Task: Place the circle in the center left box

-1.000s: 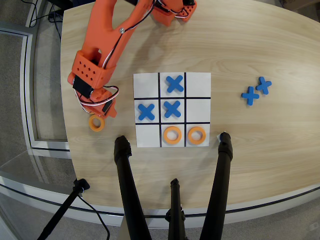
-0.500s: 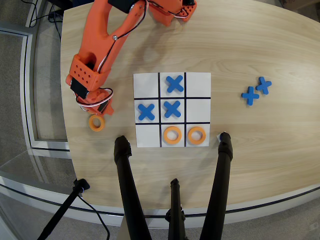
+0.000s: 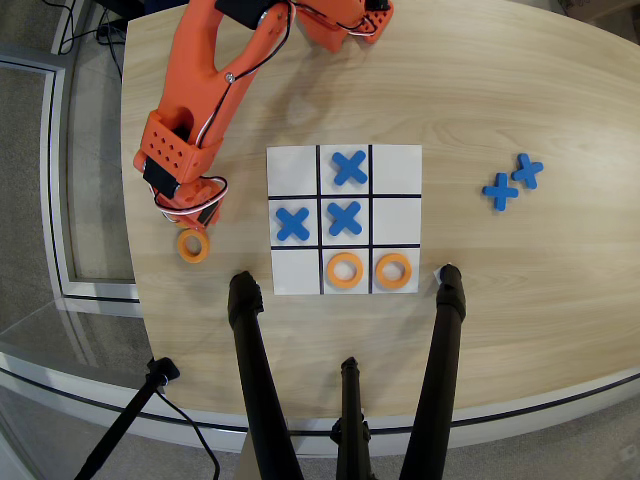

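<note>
Arm lowered slightly; pincer [image 3: 196,222] above circle [image 3: 193,245].

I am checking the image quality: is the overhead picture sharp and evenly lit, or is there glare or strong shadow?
Overhead view: sharp, evenly lit, no glare on the white grid sheet; only soft shadows under the orange arm; the black tripod legs cover the table's near edge.

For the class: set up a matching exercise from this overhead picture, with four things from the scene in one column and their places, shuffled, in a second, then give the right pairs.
Things:
1. loose orange ring
2. two spare blue crosses
3. middle-row right cell
4. blue cross

Places or states:
A. top-middle cell of the grid
B. empty
C. on bare table, right of the sheet
D. on bare table, left of the sheet, just below the pincer

Pairs: 1-D, 2-C, 3-B, 4-A
</note>
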